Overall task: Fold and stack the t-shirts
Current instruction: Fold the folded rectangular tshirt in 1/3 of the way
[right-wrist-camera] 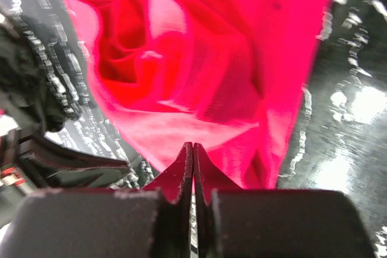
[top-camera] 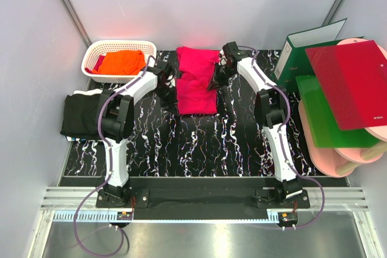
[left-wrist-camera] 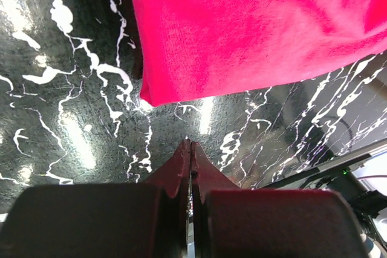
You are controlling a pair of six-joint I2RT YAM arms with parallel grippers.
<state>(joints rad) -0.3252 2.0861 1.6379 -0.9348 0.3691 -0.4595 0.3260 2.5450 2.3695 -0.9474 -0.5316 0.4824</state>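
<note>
A crimson-pink t-shirt (top-camera: 196, 80) lies partly folded and rumpled at the back middle of the black marbled table (top-camera: 205, 137). My left gripper (top-camera: 168, 86) is at its left edge, jaws shut and empty (left-wrist-camera: 191, 143), a little short of the shirt's corner (left-wrist-camera: 242, 34). From the other side my right gripper (top-camera: 216, 80) hangs over the shirt's right edge, jaws shut (right-wrist-camera: 193, 146), with bunched pink cloth (right-wrist-camera: 199, 58) just beyond the tips and none seen between them. An orange t-shirt (top-camera: 121, 61) lies in the basket. At the table's left edge sits a folded black t-shirt (top-camera: 81, 113).
A white lattice basket (top-camera: 97, 49) stands at the back left. On the right are an upright green binder (top-camera: 302, 46), a glossy red folder (top-camera: 351, 83), a green folder (top-camera: 320, 119) and pink round boards (top-camera: 338, 161).
</note>
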